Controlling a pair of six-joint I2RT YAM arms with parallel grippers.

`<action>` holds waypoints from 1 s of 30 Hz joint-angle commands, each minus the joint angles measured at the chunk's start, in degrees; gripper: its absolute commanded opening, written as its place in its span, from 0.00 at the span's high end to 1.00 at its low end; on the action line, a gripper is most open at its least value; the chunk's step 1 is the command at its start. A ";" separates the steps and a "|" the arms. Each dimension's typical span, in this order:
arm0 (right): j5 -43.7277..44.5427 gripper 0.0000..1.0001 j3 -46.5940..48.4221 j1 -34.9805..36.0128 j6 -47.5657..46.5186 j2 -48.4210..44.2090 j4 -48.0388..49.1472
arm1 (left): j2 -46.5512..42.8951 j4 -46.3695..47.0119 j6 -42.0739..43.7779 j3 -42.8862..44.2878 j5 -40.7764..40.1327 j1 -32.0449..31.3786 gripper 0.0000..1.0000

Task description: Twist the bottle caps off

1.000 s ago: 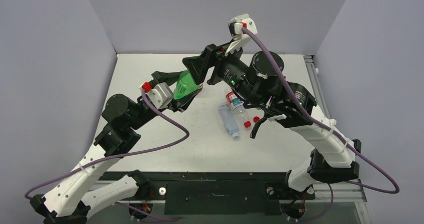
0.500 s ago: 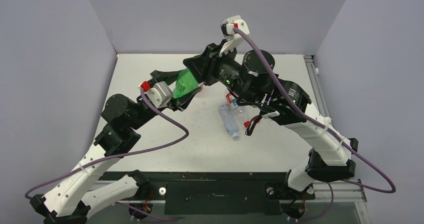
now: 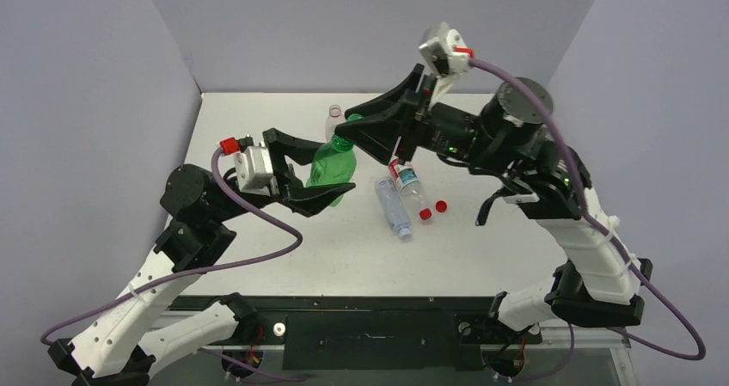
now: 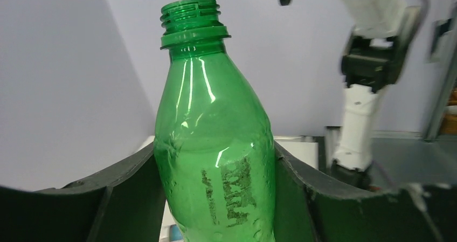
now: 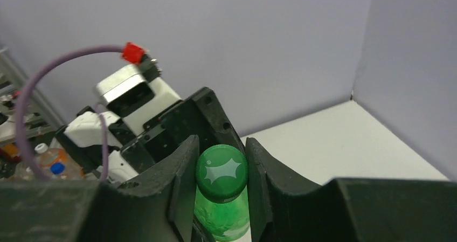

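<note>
Green cap (image 5: 221,171) is off! The right pincer (image 3: 352,128) is clamped on it, one dark finger on each side, star-stamped top facing the wrist camera. Below it there is only a blur of green, so from that view the gap between cap and neck can't be judged.

The left wrist view settles it: the green bottle (image 4: 213,123) stands upright with its neck bare and threads exposed. The dark underside of the right pincer is cut off by the top edge just above. The left pincer (image 3: 331,173) grips the bottle's body from both sides, off the bench (image 3: 481,257). The bottle's base runs out of frame.

On the bench, near the middle, a labelled bottle (image 3: 406,182) and a pale bottle (image 3: 389,205) lie side by side, the labelled one's upper end tucked under the right arm. A red cap (image 3: 425,215) sits just beside them, and a second red cap (image 3: 441,205) is close by. Behind the green bottle a clear bottle (image 3: 333,121) stands half hidden. I can't tell whether it has a cap.
</note>
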 commanded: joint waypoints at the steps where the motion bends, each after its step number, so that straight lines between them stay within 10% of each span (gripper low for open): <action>1: -18.32 1.00 -0.80 -2.97 -2.24 -6.36 6.17 | 1.72 1.27 -14.98 5.23 15.82 0.03 1.00; 7: -12.79 1.00 -5.26 -5.83 -3.91 -10.87 3.19 | 2.31 -0.85 -13.73 4.58 17.32 0.31 1.00; 15: 27.14 1.00 -36.43 -21.38 5.40 -17.77 -2.22 | -1.40 -6.53 -1.64 0.44 11.20 2.26 1.00; 21: 29.58 1.00 -66.14 -31.52 18.96 -21.77 7.79 | -4.07 -10.57 3.15 -3.20 6.75 2.51 1.00; 30: 35.27 1.00 -81.99 -36.42 28.23 -13.73 15.50 | -4.47 -12.25 2.45 -2.54 6.15 2.90 1.00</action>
